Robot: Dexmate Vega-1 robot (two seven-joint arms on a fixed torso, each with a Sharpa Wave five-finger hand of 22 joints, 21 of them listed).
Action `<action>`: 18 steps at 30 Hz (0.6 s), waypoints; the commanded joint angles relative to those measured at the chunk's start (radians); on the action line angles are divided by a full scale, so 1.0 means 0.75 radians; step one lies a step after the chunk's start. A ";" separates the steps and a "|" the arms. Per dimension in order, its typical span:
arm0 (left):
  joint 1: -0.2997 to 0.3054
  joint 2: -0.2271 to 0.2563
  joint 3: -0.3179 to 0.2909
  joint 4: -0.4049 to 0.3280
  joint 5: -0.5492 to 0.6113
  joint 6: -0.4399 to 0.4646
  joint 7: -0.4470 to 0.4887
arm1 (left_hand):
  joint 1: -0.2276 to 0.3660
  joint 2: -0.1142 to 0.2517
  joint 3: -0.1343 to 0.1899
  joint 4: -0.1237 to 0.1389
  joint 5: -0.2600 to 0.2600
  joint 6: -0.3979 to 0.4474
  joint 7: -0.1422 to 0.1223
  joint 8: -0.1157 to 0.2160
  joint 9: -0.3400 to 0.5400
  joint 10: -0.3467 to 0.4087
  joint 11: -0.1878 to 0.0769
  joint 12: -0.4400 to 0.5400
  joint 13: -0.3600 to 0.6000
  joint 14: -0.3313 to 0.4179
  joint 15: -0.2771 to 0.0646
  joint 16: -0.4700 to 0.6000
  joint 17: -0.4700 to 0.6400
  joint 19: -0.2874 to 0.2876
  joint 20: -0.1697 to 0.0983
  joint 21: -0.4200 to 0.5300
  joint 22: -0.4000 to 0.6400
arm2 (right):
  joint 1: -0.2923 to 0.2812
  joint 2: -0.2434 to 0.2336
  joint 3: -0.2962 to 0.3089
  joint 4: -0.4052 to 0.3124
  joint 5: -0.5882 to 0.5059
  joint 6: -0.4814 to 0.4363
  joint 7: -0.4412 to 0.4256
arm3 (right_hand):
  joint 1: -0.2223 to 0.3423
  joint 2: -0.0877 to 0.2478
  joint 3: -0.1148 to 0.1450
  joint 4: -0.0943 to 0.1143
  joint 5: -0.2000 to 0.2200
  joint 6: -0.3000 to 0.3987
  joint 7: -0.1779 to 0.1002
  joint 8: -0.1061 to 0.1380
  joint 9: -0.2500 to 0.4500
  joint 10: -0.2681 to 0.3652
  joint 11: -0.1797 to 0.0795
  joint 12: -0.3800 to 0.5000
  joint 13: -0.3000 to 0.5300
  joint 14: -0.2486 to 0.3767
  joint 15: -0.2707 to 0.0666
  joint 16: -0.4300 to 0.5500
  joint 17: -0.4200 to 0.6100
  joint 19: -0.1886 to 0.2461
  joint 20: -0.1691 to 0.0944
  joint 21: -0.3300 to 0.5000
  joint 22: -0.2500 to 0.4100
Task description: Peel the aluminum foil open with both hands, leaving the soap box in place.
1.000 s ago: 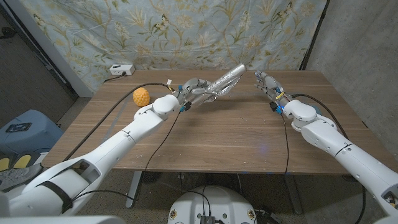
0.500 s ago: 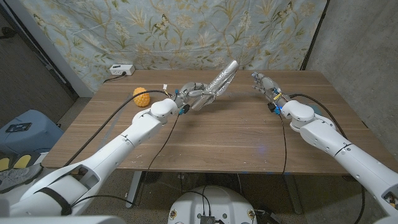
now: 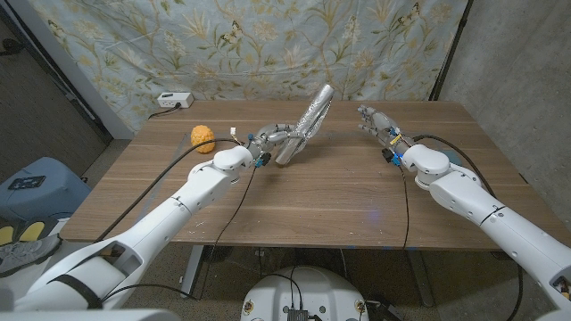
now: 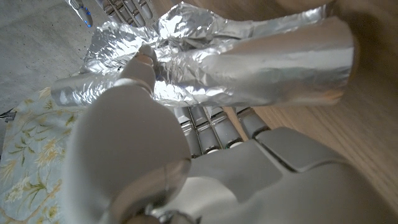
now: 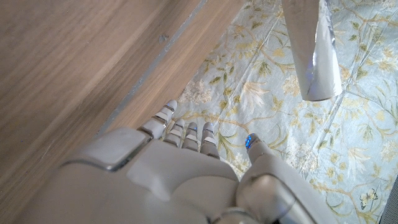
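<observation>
Backdrop: floral cloth (image 3: 268, 45) hangs behind a wooden table (image 3: 321, 192); a white power strip (image 3: 175, 100) sits at the far left edge, and a yellow pineapple-like fruit (image 3: 204, 138) lies on the table left of the action.
Foil bundle: the aluminum foil (image 3: 308, 120) is lifted off the table, far of centre, tilted with its upper end pointing up and to the right. In the left wrist view it (image 4: 249, 56) reads as a crinkled, partly flattened sleeve.
Soap box: I cannot tell whether it sits inside the wrap; no box surface shows.
Left hand: the left hand (image 3: 278, 140) is clamped on the foil's lower end, thumb over the wrap and fingers (image 4: 211, 124) beneath it.
Right hand: the right hand (image 3: 376, 120) holds nothing, fingers apart and extended, near the foil's upper end but not touching it.
Step in hand: judged as bringing the free hand in to take the raised end.
Doing it well: keep the left grip steady and low, pinch a loose edge rather than the body of the wrap, then pull apart slowly so the foil unfolds rather than tears.
Risk: with the bundle held in the air, anything inside could slide out.
Writing: no brand, label or text can be read.
</observation>
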 commanded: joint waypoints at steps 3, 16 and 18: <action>0.019 0.018 -0.028 -0.046 -0.137 0.082 0.015 | 0.032 0.086 0.014 0.012 0.011 0.053 0.022 0.268 0.056 0.126 -0.032 0.045 0.050 0.004 0.014 -0.009 0.005 -0.001 0.010 0.013 0.007 | 0.006 -0.008 -0.021 -0.033 -0.007 -0.040 0.013 | 0.018 0.018 0.007 -0.006 -0.001 0.001 0.007 0.003 0.007 -0.011 0.000 0.001 0.006 -0.014 -0.019 0.014 0.005 0.002 -0.101 0.009 0.002; 0.045 0.014 -0.061 -0.082 -0.269 0.150 0.030 | 0.033 0.089 0.015 0.010 0.020 0.050 0.037 0.270 0.057 0.120 -0.028 0.042 0.053 0.002 0.022 -0.015 0.010 -0.005 0.017 0.016 0.008 | 0.010 -0.005 -0.037 -0.045 -0.019 -0.047 0.018 | 0.024 0.020 0.006 -0.012 -0.002 -0.001 0.008 0.002 0.007 -0.011 0.002 0.001 0.006 -0.014 -0.019 0.015 0.005 0.001 -0.101 0.009 0.002; 0.053 0.011 -0.070 -0.085 -0.299 0.159 0.030 | 0.033 0.089 0.015 0.010 0.021 0.050 0.037 0.271 0.058 0.120 -0.024 0.040 0.052 0.006 0.019 -0.015 0.010 -0.004 0.015 0.017 0.008 | 0.007 -0.007 -0.035 -0.048 -0.017 -0.048 0.017 | 0.024 0.021 0.006 -0.012 -0.002 -0.001 0.008 0.002 0.007 -0.011 0.002 0.001 0.006 -0.015 -0.019 0.015 0.005 0.000 -0.101 0.009 0.002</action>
